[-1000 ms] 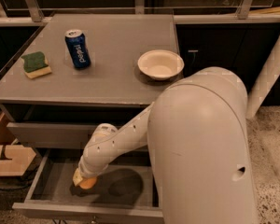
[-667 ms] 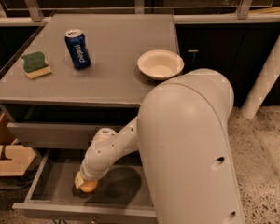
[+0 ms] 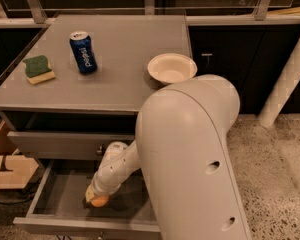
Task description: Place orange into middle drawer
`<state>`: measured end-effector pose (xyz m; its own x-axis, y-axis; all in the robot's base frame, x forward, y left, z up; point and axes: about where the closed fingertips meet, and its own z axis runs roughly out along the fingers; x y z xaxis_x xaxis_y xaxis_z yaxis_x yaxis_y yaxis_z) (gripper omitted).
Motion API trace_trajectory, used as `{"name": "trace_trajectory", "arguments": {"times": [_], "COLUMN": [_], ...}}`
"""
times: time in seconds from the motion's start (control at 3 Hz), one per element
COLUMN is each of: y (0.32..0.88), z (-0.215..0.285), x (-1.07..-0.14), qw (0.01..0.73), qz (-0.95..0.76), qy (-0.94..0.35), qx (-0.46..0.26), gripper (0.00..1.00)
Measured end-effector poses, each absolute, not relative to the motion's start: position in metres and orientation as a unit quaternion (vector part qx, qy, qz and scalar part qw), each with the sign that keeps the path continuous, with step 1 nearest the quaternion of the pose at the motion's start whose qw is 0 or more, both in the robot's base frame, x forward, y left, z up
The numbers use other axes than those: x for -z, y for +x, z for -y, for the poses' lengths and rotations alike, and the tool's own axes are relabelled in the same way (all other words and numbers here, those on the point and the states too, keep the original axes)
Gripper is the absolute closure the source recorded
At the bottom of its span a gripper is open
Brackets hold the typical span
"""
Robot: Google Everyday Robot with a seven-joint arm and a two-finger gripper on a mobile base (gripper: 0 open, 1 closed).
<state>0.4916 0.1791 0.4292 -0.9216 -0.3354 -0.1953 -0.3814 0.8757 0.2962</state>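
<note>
The middle drawer (image 3: 60, 194) stands pulled open under the grey cabinet top, its dark grey inside in view. My gripper (image 3: 96, 199) reaches down into it, low over the drawer floor near its middle. The orange (image 3: 99, 201) shows as a small round orange shape at the gripper's tip, at or just above the drawer floor. My large white arm (image 3: 190, 154) covers the right part of the drawer.
On the cabinet top (image 3: 120, 79) stand a blue soda can (image 3: 83, 52), a green and yellow sponge (image 3: 38, 69) and a white bowl (image 3: 171, 68). A shut drawer front (image 3: 65, 145) sits above the open one. A wooden box (image 3: 7, 170) stands on the floor at the left.
My arm has swung further left across the view and covers more of the drawer. The gripper with the orange stays low inside the drawer, shifted slightly.
</note>
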Motion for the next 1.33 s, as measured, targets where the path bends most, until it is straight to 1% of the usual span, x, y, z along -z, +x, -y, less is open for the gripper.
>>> {"name": "trace_trajectory", "arguments": {"times": [0.33, 1.0, 1.33], "y": [0.492, 0.486, 0.49], "z": [-0.179, -0.172, -0.168], "x": [-0.428, -0.394, -0.383], "qw": [0.069, 0.04, 0.036], "qz": [-0.967, -0.975, -0.979], "qy": [-0.18, -0.152, -0.134], "qx": [-0.167, -0.157, -0.152], "gripper": [1.0, 1.0, 1.0]}}
